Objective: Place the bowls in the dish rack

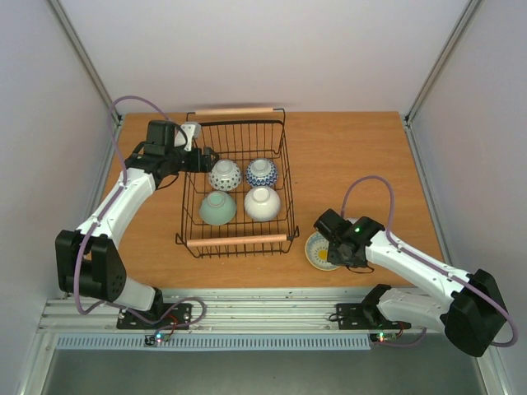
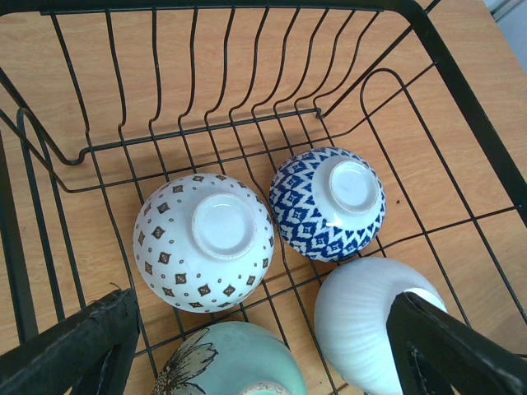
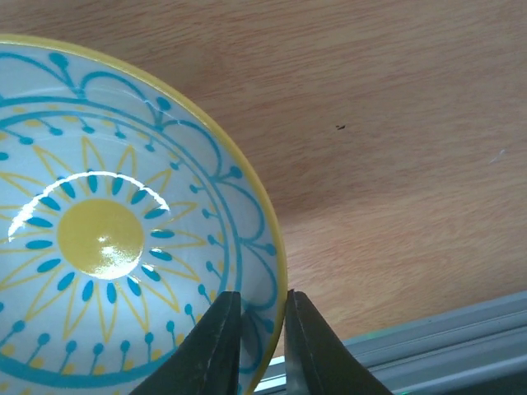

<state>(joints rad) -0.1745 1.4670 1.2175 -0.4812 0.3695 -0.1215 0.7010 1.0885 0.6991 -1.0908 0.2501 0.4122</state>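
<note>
Bowls, four round ceramic, sit upturned in the black wire dish rack from above. Left wrist: we see left fingers spread wide over them. Right wrist: right fingers pinch the yellow-rimmed bowl by its edge on the wooden counter.

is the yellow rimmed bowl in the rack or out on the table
Out. The yellow-rimmed bowl sits face-up on the table, right of the dish rack, its rim pinched by the right gripper.
</note>
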